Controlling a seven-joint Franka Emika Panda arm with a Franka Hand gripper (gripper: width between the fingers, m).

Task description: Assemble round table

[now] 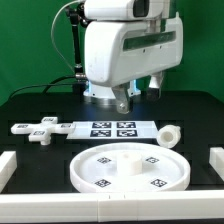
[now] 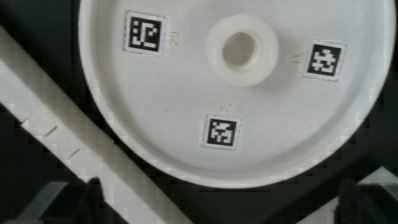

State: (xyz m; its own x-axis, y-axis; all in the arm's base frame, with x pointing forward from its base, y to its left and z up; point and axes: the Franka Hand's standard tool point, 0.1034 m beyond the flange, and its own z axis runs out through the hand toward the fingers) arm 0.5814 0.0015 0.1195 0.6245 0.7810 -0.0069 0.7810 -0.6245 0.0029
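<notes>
The round disc (image 1: 100, 166) lies flat at the front middle of the table, with square markers and a raised hub in its centre. It fills the wrist view (image 2: 187, 95), where the hub hole (image 2: 238, 48) shows. The short cylinder leg (image 1: 169, 133) lies on its side at the exterior view's right. The cross-shaped foot (image 1: 42, 130) lies at the exterior view's left. My gripper (image 1: 124, 101) hangs above the table behind the disc, over the marker board. It is open and empty. In the wrist view my gripper (image 2: 214, 207) shows dark fingers (image 2: 61, 206) far apart.
The marker board (image 1: 112, 128) lies between the foot and the leg. White border bars stand at the exterior view's left (image 1: 8, 165), right (image 1: 216, 166) and front (image 1: 110, 206). One bar (image 2: 63, 125) runs slantwise beside the disc in the wrist view.
</notes>
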